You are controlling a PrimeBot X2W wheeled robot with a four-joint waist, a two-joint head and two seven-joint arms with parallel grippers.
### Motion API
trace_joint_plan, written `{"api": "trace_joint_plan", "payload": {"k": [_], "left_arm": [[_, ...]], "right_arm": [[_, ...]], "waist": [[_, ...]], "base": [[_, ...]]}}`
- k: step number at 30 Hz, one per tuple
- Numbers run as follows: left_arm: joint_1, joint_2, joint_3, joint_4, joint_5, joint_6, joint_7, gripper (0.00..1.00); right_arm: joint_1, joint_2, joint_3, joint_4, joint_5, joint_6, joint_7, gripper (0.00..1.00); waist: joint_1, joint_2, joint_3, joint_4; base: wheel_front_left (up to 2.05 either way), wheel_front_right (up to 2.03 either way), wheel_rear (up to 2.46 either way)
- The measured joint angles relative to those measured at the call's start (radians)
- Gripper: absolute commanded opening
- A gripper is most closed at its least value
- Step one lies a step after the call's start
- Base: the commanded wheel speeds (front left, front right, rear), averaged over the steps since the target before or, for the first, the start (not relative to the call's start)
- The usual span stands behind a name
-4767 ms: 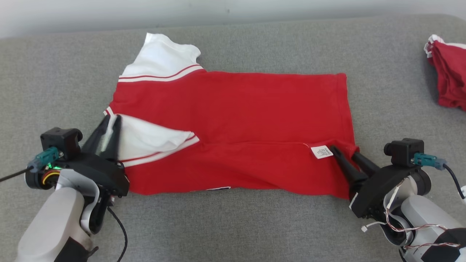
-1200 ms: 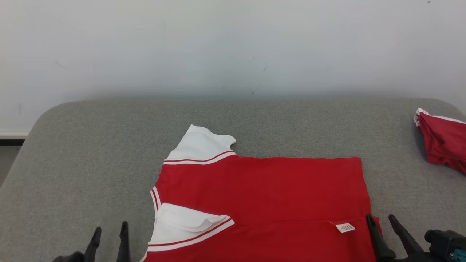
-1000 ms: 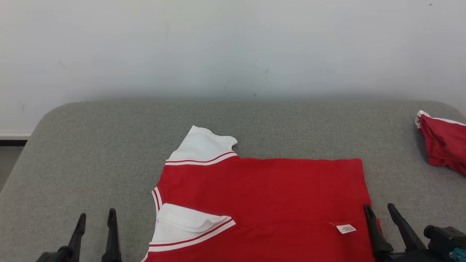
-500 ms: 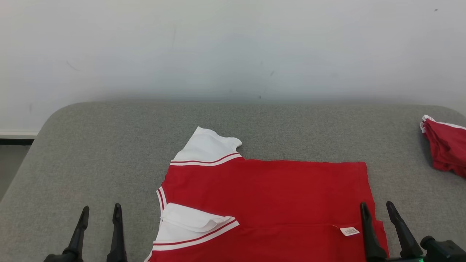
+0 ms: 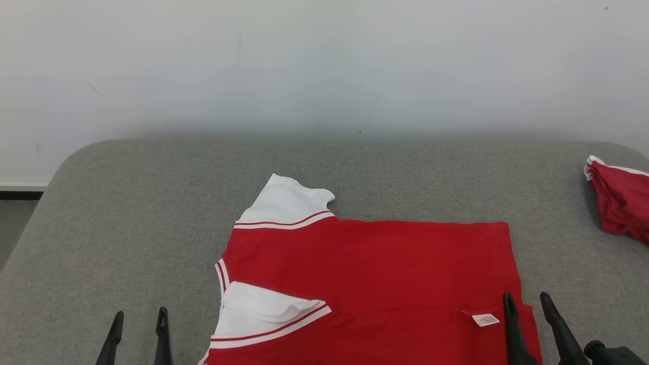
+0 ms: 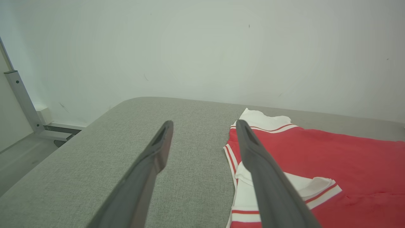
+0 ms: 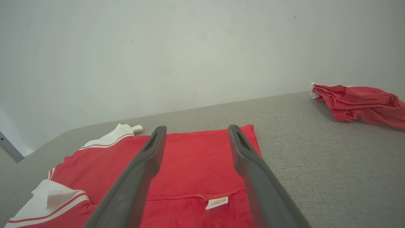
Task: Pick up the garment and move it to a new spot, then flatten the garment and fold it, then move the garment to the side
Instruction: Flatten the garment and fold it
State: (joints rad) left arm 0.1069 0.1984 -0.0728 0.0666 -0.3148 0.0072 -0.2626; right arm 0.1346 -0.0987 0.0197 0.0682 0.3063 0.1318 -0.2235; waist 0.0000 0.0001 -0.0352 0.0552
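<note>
Both claws are spread wide, and nothing is gripped by either. At the lower left of the head view the left claw [image 5: 140, 313] is seen with its fingers pointing up the picture, over bare grey pad [image 5: 127, 203] just beside the collar end of the shirt [image 5: 370, 268]. At the lower right the right claw [image 5: 525, 295] is set at the hem corner, with its inner finger over red cloth and its outer finger over the pad. Whether the cloth is brushed cannot be told.

Both pairs of fingers are aimed toward the wall [image 5: 304, 61], at a shallow angle to the pad as judged from the wrist views.

The shirt, red with white sleeves, is laid flat around the middle of the pad. Its near sleeve is folded onto the body, and a white label [image 5: 485, 320] is exposed by the hem.

A grey metal post [image 6: 22, 98] against the wall is given by the left wrist view. In the right wrist view, the label is framed between the fingers, and a crumpled red heap [image 7: 360, 101] is shown at the pad's far right, well apart from the shirt.
</note>
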Motion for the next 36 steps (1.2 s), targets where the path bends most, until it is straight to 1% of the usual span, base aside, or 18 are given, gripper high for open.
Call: {"api": "trace_joint_plan", "payload": {"k": [4, 8, 14, 19, 23, 28, 30, 36], "left_arm": [[-0.016, 0.003, 0.01, 0.017, 0.004, -0.021, 0.0, 1.0], [-0.101, 0.033, 0.011, 0.038, 0.002, -0.045, 0.018, 1.0], [-0.332, 0.101, 0.013, 0.077, -0.028, -0.089, 0.098, 1.0], [-0.525, 0.144, -0.013, 0.15, -0.052, -0.117, 0.166, 1.0], [-0.669, 0.175, -0.037, 0.228, -0.103, -0.13, 0.227, 1.0], [-0.818, 0.224, -0.096, 0.332, -0.138, -0.132, 0.328, 1.0], [-0.865, 0.247, -0.134, 0.366, -0.152, -0.138, 0.366, 1.0], [-0.967, 0.295, -0.251, 0.439, -0.236, -0.138, 0.468, 1.0]], "right_arm": [[-0.024, -0.012, 0.0, 0.014, 0.002, 0.0, 0.008, 1.0], [-0.1, -0.043, 0.007, 0.024, 0.021, 0.0, 0.044, 1.0], [-0.287, -0.088, 0.012, 0.08, 0.049, 0.0, 0.103, 1.0], [-0.43, -0.11, 0.022, 0.174, 0.045, 0.0, 0.176, 1.0], [-0.552, -0.125, 0.052, 0.258, 0.046, 0.0, 0.243, 1.0], [-0.689, -0.14, 0.094, 0.346, 0.051, 0.0, 0.317, 1.0], [-0.731, -0.143, 0.109, 0.374, 0.055, 0.0, 0.343, 1.0], [-0.823, -0.147, 0.155, 0.471, 0.082, 0.0, 0.431, 1.0]], "waist": [[0.0, -0.0001, 0.012, -0.005], [0.0, -0.0001, 0.033, -0.014], [0.0002, 0.0001, 0.1, -0.032], [0.0003, 0.0002, 0.167, -0.055], [0.0004, 0.0002, 0.219, -0.083], [0.0004, 0.0002, 0.282, -0.124], [0.0005, 0.0003, 0.302, -0.143], [0.0003, 0.0002, 0.347, -0.202]], "base": [[0.0, 0.0, 0.0], [0.0, 0.0, 0.0], [0.0, 0.0, 0.0], [0.0, 0.0, 0.0], [0.0, 0.0, 0.0], [0.0, 0.0, 0.0], [0.0, 0.0, 0.0], [0.0, 0.0, 0.0]]}}
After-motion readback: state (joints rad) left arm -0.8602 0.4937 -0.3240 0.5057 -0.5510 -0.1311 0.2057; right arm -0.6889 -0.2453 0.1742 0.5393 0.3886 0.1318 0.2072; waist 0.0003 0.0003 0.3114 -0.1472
